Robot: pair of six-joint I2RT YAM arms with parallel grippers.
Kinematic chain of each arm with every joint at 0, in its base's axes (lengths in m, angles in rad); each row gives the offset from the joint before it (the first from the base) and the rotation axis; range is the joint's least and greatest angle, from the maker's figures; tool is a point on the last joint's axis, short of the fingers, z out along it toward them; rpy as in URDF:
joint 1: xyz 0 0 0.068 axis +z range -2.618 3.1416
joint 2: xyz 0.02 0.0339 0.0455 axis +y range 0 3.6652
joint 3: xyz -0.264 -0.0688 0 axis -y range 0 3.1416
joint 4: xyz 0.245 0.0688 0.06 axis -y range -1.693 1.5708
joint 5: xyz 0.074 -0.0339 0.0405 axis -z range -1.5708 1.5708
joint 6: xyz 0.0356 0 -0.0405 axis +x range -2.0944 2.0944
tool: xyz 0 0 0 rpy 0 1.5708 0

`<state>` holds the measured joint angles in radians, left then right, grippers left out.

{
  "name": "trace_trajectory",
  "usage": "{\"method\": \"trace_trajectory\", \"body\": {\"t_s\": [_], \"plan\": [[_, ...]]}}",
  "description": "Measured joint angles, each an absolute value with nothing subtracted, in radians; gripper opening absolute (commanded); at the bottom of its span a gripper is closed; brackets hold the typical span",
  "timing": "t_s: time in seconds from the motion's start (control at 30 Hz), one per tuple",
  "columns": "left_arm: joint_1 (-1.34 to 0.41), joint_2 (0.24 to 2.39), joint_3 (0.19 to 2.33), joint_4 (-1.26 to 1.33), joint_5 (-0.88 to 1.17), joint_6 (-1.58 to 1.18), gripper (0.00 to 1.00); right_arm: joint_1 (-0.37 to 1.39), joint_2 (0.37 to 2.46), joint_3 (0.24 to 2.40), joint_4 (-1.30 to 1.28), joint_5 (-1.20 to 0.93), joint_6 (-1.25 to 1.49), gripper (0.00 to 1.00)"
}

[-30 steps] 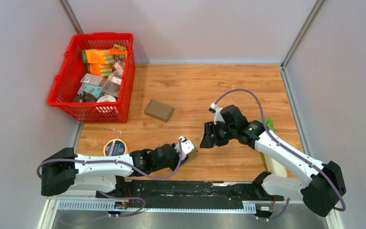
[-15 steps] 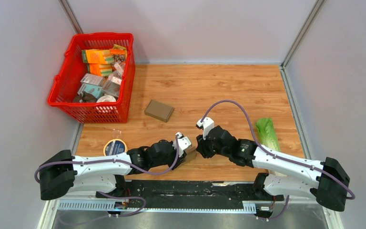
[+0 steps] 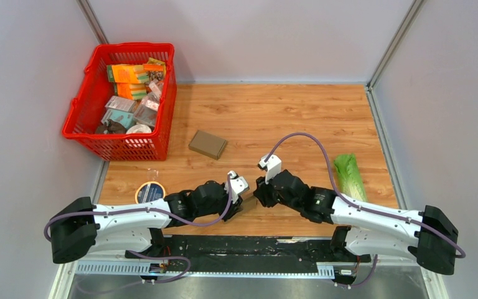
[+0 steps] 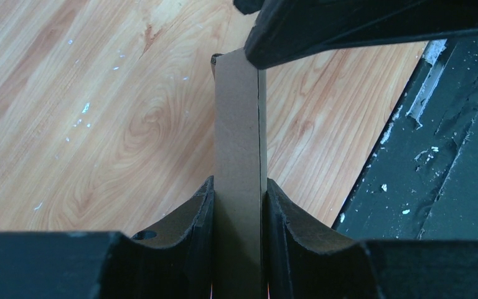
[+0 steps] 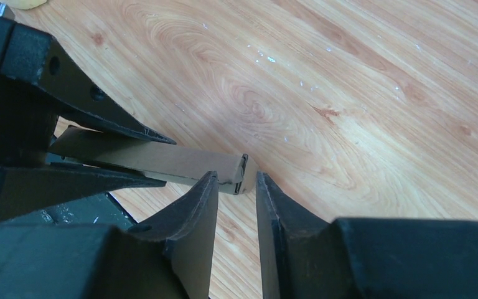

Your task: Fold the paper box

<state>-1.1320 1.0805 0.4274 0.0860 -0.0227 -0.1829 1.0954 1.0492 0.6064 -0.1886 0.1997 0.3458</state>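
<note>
A pale wooden worktop point(image 3: 274, 118) boxed in by grey walls lies before you. A red plastic basket point(image 3: 131, 148) of packets sits at the far left, and a small closed brown carton point(image 3: 208, 144) lies near the middle.

The task's thing, a shallow brown cardboard box point(image 4: 239, 143), is held up at the near edge, between your two arms. Your left gripper point(image 4: 239, 187) is clamped on one end, its fingers pressing the two flat faces. The box's long axis runs straight out from those fingers toward your right gripper point(image 5: 236, 184). The right fingers straddle the opposite end, one on each side. The gap there is a little open, but you cannot tell whether they actually pinch the card. With the left end fixed, the coming fold probably depends on that right end.
</note>
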Motion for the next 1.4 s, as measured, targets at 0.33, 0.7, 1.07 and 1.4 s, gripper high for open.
{"method": "trace_trajectory", "body": {"t_s": [0.33, 0.7, 1.07, 1.4], "plan": [[-1.104, 1.094, 0.418, 0.109, 0.025, -0.200, 0.21, 1.102, 0.988, 0.538, -0.177, 0.222, 0.366, 0.39], [-1.097, 1.098, 0.417, 0.117, 0.052, -0.223, 0.19, 1.103, 1.065, 0.521, -0.075, 0.199, 0.371, 0.35], [-1.089, 1.108, 0.417, 0.128, 0.049, -0.229, 0.16, 1.108, 1.088, 0.507, -0.004, 0.236, 0.382, 0.15], [-1.089, 1.109, 0.417, 0.128, 0.036, -0.228, 0.12, 1.108, 1.088, 0.512, -0.022, 0.276, 0.416, 0.00]]}}
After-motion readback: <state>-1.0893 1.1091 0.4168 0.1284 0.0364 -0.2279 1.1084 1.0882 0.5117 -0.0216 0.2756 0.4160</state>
